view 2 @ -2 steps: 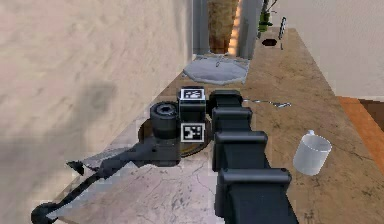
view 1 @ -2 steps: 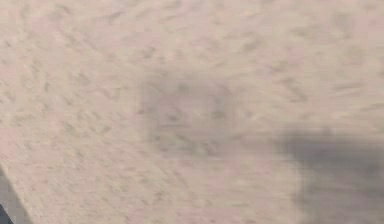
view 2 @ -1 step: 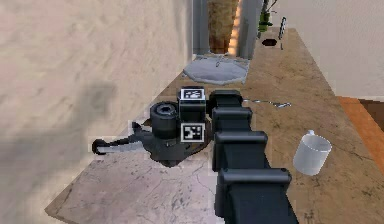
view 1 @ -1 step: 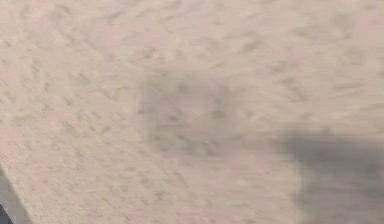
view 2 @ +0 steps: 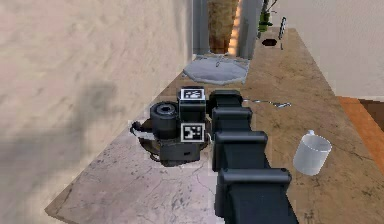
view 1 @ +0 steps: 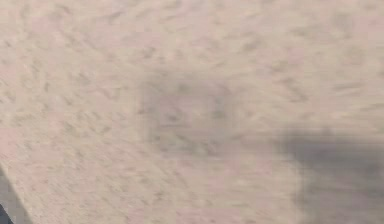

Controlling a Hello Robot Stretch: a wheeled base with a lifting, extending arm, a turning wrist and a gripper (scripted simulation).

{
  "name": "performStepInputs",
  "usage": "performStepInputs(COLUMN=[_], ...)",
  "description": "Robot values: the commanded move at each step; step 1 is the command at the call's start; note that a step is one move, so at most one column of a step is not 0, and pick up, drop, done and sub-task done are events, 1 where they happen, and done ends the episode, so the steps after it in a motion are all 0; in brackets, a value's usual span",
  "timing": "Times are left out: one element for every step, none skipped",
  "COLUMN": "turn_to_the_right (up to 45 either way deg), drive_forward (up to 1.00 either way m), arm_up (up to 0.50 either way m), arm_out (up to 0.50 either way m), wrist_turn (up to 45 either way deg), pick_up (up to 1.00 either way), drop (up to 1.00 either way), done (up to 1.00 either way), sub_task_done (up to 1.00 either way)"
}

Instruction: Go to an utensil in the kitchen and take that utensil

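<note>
Stone-look tabletop, grainy plaster, dull black arm
In the arm side view the tabletop (view 2: 120, 180) looks like mottled brown-beige stone, smooth with a faint sheen, and the wall (view 2: 80, 60) at 10 o'clock is matt, grainy plaster; the arm (view 2: 245, 160) and claw (view 2: 140, 130) look like dull black plastic; the mug (view 2: 311, 154) at 4 o'clock is smooth, glossy white; the sink (view 2: 215, 68) at 12 o'clock is pale and smooth; the forward view's speckled surface (view 1: 100, 80) looks rough and matt
</note>
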Motion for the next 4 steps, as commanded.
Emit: performStepInputs(turn_to_the_right=[0.0, 0.0, 0.0, 0.0], drive_forward=[0.0, 0.0, 0.0, 0.0], arm_up=[-0.12, 0.0, 0.1, 0.0], arm_out=[0.0, 0.0, 0.0, 0.0], wrist_turn=[0.0, 0.0, 0.0, 0.0], pick_up=[0.0, 1.0, 0.0, 0.0], drop=[0.0, 0.0, 0.0, 0.0], done=[0.0, 0.0, 0.0, 1.0], sub_task_done=[0.0, 0.0, 0.0, 0.0])
